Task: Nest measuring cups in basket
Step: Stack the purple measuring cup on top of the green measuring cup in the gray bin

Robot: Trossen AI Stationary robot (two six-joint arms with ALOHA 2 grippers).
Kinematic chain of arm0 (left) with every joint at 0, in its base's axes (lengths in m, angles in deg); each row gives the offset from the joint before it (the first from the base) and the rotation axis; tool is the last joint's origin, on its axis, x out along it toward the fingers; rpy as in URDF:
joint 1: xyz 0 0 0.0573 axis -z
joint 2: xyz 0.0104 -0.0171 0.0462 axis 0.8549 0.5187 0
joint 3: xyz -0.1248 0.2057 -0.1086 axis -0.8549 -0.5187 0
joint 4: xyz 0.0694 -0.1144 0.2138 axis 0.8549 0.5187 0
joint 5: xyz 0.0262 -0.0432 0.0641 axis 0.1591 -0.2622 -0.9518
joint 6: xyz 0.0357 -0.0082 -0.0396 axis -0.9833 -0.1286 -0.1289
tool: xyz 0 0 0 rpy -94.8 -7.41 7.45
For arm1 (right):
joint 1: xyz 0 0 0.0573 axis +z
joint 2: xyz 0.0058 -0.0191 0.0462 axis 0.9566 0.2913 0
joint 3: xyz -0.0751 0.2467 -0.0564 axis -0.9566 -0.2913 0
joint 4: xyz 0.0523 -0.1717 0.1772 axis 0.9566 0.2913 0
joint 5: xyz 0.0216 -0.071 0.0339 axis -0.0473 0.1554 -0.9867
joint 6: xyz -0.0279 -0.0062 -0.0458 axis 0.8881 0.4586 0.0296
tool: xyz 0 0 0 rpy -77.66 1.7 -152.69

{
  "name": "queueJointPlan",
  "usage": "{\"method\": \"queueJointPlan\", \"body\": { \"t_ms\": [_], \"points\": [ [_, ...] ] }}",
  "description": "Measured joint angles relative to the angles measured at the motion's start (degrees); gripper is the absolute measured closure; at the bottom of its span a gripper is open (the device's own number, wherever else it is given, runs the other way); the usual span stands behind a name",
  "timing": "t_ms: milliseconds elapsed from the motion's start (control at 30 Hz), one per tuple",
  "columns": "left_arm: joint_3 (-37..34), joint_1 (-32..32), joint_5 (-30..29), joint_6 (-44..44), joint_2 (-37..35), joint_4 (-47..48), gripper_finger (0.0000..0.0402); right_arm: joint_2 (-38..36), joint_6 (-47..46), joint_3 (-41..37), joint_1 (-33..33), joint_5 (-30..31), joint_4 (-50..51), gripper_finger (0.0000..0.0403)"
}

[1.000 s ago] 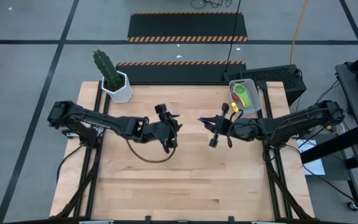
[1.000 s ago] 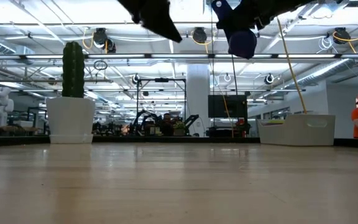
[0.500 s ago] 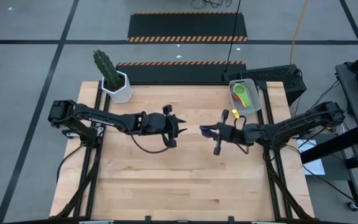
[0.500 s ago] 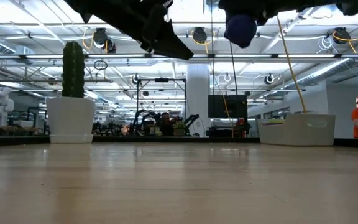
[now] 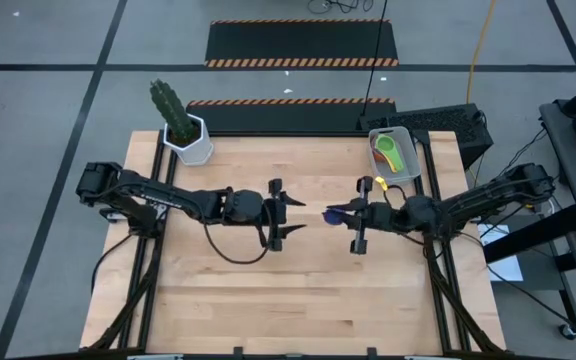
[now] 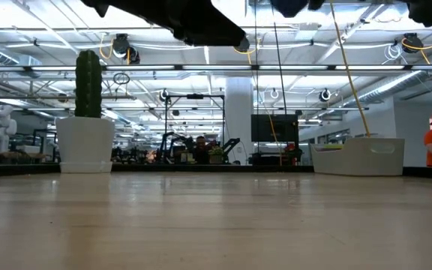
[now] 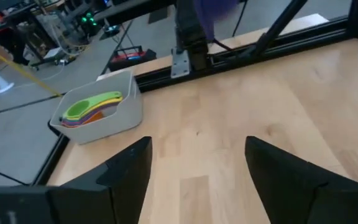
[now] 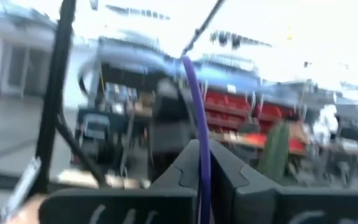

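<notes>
Since a second ago my right arm has lifted and both arms have straightened toward each other over the middle of the worktop. My right hand (image 5: 340,214) is clamped shut on the handle of a dark blue cup (image 5: 334,213), held high, well short of the basket (image 5: 411,160), which sits behind it at the far right corner of the worktop. My left hand (image 5: 290,212) faces it across a small gap, fingers (image 7: 126,171) spread wide and empty. The basket already holds a nest with the green cup (image 7: 92,104) on top. To finish this well, I judge my right hand should swing back over the basket, level the bowl above the green cup, lower until it seats, and only then let go.
</notes>
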Motion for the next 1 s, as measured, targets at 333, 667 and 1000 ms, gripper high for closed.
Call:
{"method": "queueJointPlan", "body": {
  "t_ms": [333, 667, 1000],
  "points": [
    [0.04, 4.02, 0.00, 1.35, -0.64, -11.96, 0.0147, 0.00, 1.08, 0.00, 2.91, -0.56, -9.71, 0.0401],
    [0.04, 4.57, -0.01, 3.59, -0.63, -17.22, 0.0169, 1.38, 1.16, 0.00, 1.53, -9.70, -14.85, 0.0401],
    [0.04, 4.80, -0.59, 6.80, -0.61, -16.68, 0.0168, 8.35, -2.23, 0.00, -1.11, -9.76, -23.21, 0.0401]
  ]
}}
